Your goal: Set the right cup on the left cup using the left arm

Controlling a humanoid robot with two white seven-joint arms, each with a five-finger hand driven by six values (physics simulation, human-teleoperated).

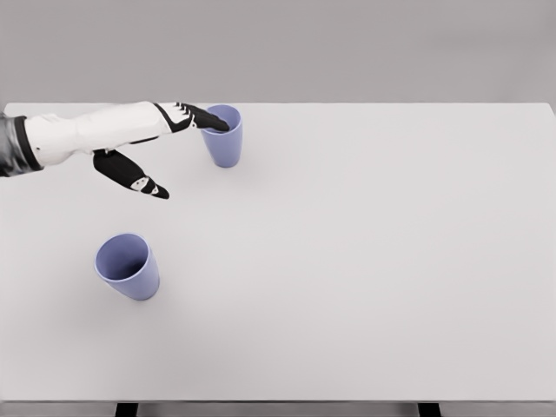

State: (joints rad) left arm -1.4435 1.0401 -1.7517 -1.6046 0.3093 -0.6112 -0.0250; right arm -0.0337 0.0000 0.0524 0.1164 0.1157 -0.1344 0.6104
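Two lavender cups stand upright on the white table (365, 261). One cup (225, 139) is at the back, left of the middle. The other cup (129, 267) stands nearer to me, at the left. My left hand (191, 158) reaches in from the left edge beside the back cup. Its black fingers (205, 117) stretch out and overlap that cup's left rim, while the thumb (139, 178) points down and away from it. The hand is open and holds nothing. Whether the fingers touch the rim I cannot tell.
The table's back edge (347, 104) runs just behind the back cup, with a grey wall beyond. Two dark table legs (127, 409) show under the front edge.
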